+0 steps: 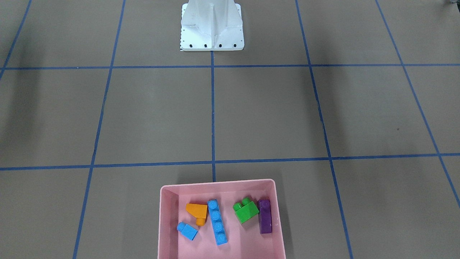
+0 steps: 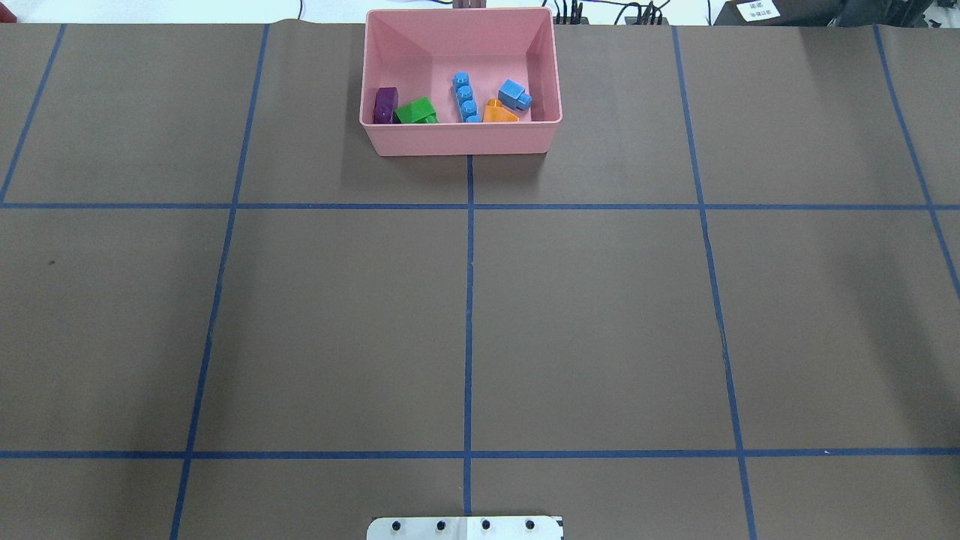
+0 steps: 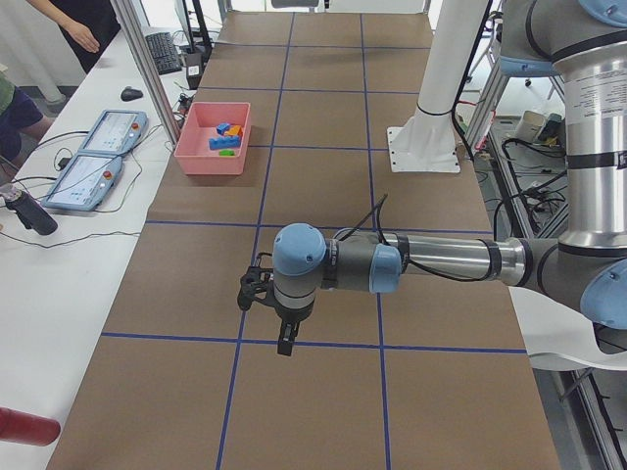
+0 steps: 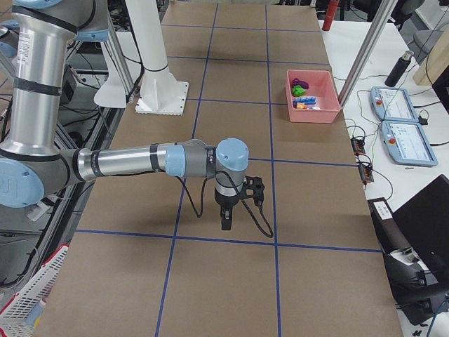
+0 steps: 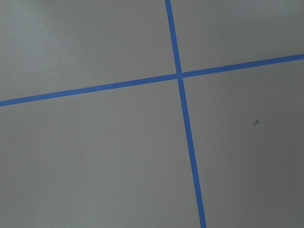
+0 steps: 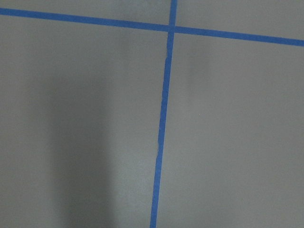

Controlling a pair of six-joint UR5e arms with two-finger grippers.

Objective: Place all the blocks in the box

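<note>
The pink box (image 1: 217, 182) holds all the blocks: orange sloped (image 1: 197, 210), small blue (image 1: 187, 230), long blue (image 1: 217, 222), green (image 1: 246, 211) and purple (image 1: 265, 217). The overhead view shows the box (image 2: 461, 139) at the table's far edge with the same blocks inside. My left gripper (image 3: 284, 338) shows only in the exterior left view, over bare table far from the box (image 3: 211, 155). My right gripper (image 4: 226, 221) shows only in the exterior right view, also far from the box (image 4: 313, 112). I cannot tell whether either is open or shut. Both wrist views show only table.
The brown table is marked with blue tape lines (image 2: 469, 300). The white robot base (image 1: 212, 27) stands at the robot's side of the table. Tablets (image 3: 93, 157), cables and a person's arm (image 3: 69, 20) are on a side bench beyond the box.
</note>
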